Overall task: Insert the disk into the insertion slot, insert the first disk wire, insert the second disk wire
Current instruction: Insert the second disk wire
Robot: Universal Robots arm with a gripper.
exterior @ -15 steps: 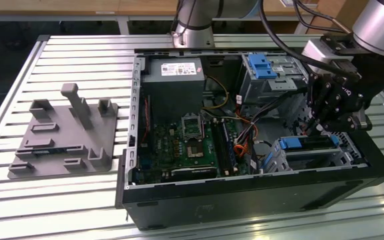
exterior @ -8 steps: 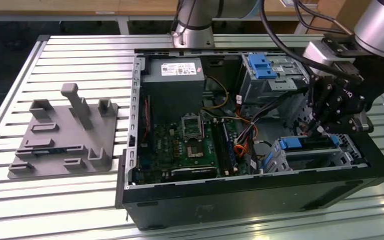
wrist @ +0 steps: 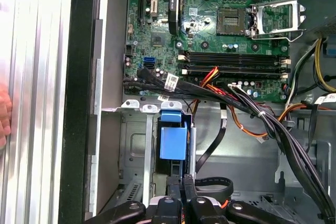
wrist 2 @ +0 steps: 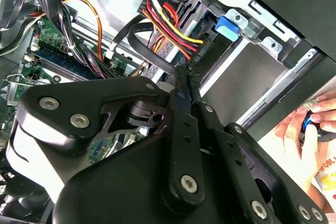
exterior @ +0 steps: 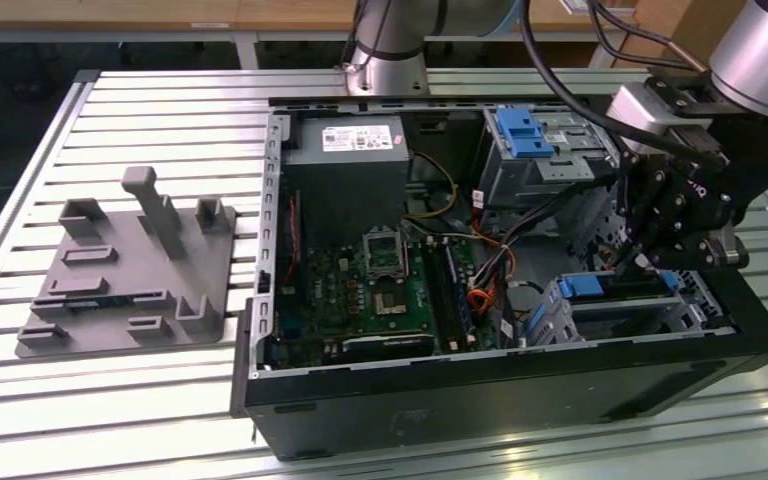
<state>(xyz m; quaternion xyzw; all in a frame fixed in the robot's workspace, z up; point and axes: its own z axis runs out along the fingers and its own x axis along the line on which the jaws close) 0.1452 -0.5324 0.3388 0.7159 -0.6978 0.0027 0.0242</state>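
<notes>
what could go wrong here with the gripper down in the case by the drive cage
The gripper sits among loose cables beside the insertion slot, so it might snag or tug one. The disk with its blue carrier looks seated in the cage; a bump could shift it. A person's hand is near the case.

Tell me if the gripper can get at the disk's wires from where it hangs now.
Probably yes: the gripper hangs right over the disk in the insertion slot, case open, the loose wires just ahead.
</notes>
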